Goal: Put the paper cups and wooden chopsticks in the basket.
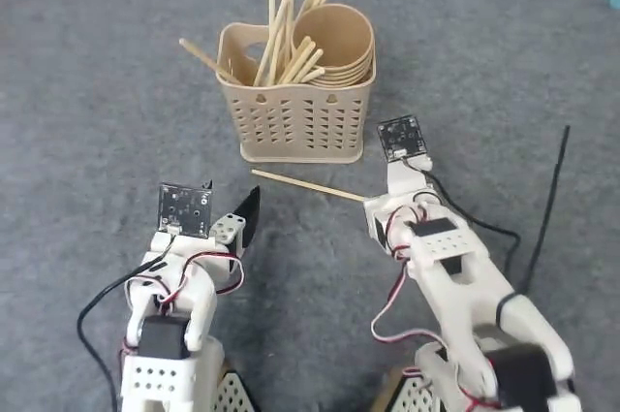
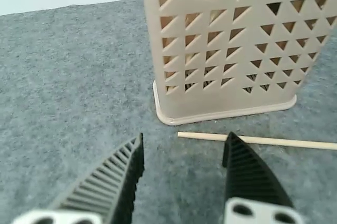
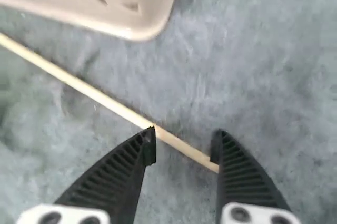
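Overhead, basket: a beige plastic basket (image 1: 308,126) with triangular holes stands at 12 o'clock on the grey felt table cover (image 1: 87,92).
Overhead, contents: a stack of brown paper cups (image 1: 339,39) fills its 3 o'clock half. A fan of wooden chopsticks (image 1: 281,39) leans in the 9 o'clock half, with one poking out toward 10 o'clock.
Overhead, stray stick: one loose wooden chopstick (image 1: 308,184) lies flat at 6 o'clock of the basket, near it but apart. It slants from 10 o'clock to 4 o'clock.
Overhead, arms: the left arm (image 1: 174,296) sits at 7 o'clock and the right arm (image 1: 455,276) at 5 o'clock. The stick's 4 o'clock end reaches the right arm's wrist.
Left wrist, tool: the left gripper (image 2: 185,150) is partly open and holds nothing.
Left wrist, stick: the loose wooden chopstick lies just beyond the fingertips, between them and the basket's foot.
Right wrist, tool: the right gripper (image 3: 181,142) is spread apart low over the cover, clamped on nothing.
Right wrist, stick: the stick's end stretch crosses the gap between the two fingers, passing close by one tip and ending just beside the other. Whether it touches either is unclear.
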You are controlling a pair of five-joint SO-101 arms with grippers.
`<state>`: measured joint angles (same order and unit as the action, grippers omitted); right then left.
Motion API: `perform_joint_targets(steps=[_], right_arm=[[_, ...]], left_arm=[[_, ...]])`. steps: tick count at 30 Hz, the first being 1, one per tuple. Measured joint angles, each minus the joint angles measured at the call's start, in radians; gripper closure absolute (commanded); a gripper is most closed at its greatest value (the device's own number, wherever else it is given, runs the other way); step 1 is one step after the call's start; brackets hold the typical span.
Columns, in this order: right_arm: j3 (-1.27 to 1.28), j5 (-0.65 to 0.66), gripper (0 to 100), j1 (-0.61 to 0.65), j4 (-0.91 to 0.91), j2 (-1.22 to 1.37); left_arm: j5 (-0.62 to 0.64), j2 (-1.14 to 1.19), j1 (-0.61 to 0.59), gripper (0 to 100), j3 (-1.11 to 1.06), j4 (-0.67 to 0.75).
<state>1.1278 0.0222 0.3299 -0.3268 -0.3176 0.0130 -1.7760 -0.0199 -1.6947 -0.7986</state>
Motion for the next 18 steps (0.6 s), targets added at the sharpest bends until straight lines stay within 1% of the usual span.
perform_joint_targets(steps=[4,7,16,18], right_arm=[[-0.052,0.08,87.6,-0.046,-0.003,0.083],[-0.078,0.115,88.7,-0.041,-0.003,0.124],[-0.123,0.129,88.7,-0.046,-0.006,0.164],[-0.13,0.135,88.7,-0.044,-0.037,0.164]], left_arm=[[0.0,0.0,0.0,76,0.0,0.0],[0.0,0.0,0.0,76,0.0,0.0],[0.0,0.0,0.0,76,0.0,0.0],[0.0,0.0,0.0,76,0.0,0.0]])
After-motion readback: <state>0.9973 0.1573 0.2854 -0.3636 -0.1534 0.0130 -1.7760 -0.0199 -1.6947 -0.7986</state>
